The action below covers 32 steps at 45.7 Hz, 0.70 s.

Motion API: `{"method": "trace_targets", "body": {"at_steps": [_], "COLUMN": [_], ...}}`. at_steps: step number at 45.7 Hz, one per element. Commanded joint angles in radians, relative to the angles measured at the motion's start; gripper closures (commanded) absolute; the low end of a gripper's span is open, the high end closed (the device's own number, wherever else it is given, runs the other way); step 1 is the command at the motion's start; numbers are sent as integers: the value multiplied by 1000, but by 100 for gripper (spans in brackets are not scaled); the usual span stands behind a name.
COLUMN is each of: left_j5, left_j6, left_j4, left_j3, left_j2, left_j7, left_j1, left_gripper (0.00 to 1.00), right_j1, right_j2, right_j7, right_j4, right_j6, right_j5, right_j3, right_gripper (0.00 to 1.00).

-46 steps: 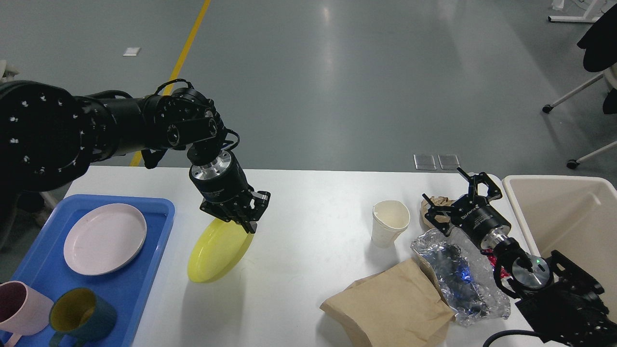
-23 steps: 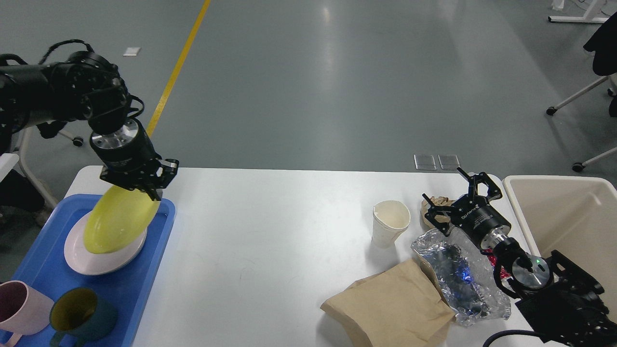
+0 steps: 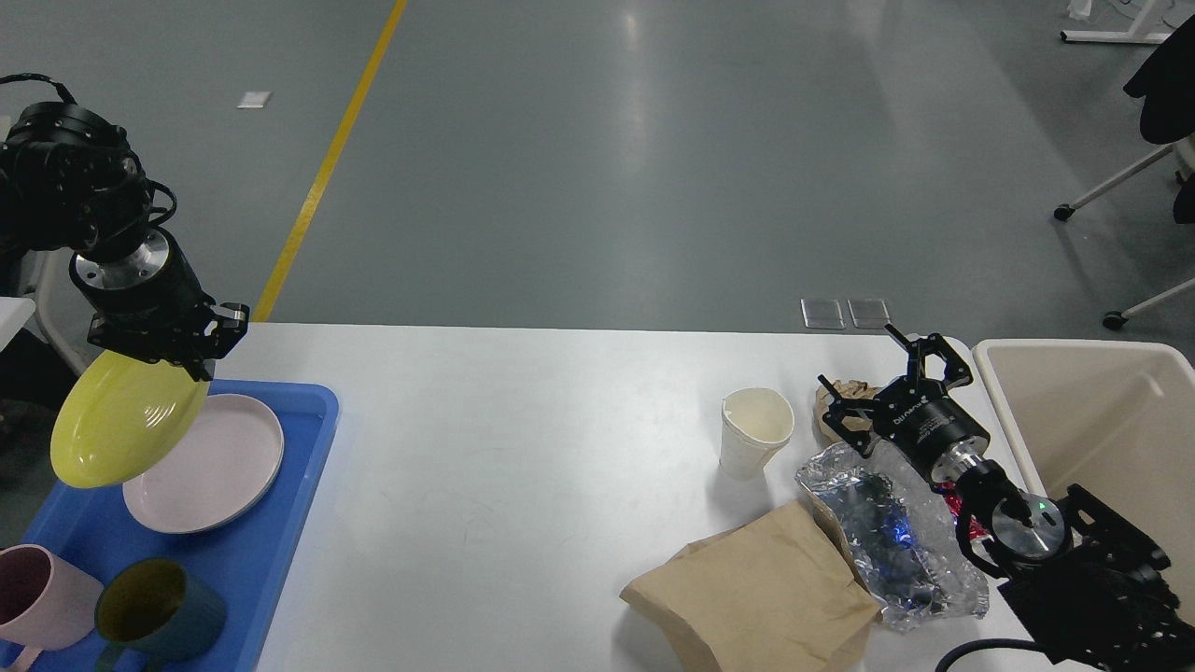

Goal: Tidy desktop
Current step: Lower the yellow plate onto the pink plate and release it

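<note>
The desktop [image 3: 523, 467] fills the lower part of the head view, white and smooth, its far edge running across the middle of the picture. At its right end stands a beige bin [image 3: 1092, 411], just beside the table's corner. On its left end lies a blue tray [image 3: 299, 467], which holds a pale pink plate [image 3: 224, 467], a pink mug [image 3: 37, 597] and a dark green mug [image 3: 159, 611] with a yellow inside.

Near the front right of the table lies a brown paper bag [image 3: 756, 597], and partly over its right edge a crumpled clear and silver wrapper [image 3: 887, 532]. The yellow plate [image 3: 121, 429] hangs tilted over the tray's left side, overlapping the pink plate in the view; whether the two touch I cannot tell. The left gripper [image 3: 191, 359] is clamped on the yellow plate's upper rim, fingers pointing down.

The right gripper [image 3: 887, 373] hovers well above the table with its fingers spread wide and nothing between them. A white paper cup [image 3: 754, 431] stands upright to its left, apart from it. Behind the right gripper sits a small crumpled brown paper [image 3: 845, 397], mostly hidden.
</note>
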Motion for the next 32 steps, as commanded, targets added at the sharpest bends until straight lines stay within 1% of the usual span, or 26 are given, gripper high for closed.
{"method": "trace_targets", "body": {"at_steps": [1,5,9,18,27,32], "left_j5": [0,-1,-3,-5,-9,-9], "left_j6": [78,152,202,253,327,347], "left_j4": [6,23,64,129,146,155], "left_j3": [0,0,-1,-18,-24,-47], "left_j2": [6,4,1,-3,-8,-11], "left_j7": [0,2,9,9,11,12], "left_j1": [39,79,128,203,266,300], "left_gripper": [100,100,100,100,100,100], "right_j1": [0,0,0,0,0,0], "right_j2": [0,0,0,0,0,0], "right_j7": [0,0,0,0,0,0], "right_j4": [0,0,0,0,0,0], "right_j6": [0,0,0,0,0,0], "right_j5": [0,0,0,0,0,0], "right_j3": [0,0,0,0,0,0], "right_gripper": [0,0,0,0,0,0]}}
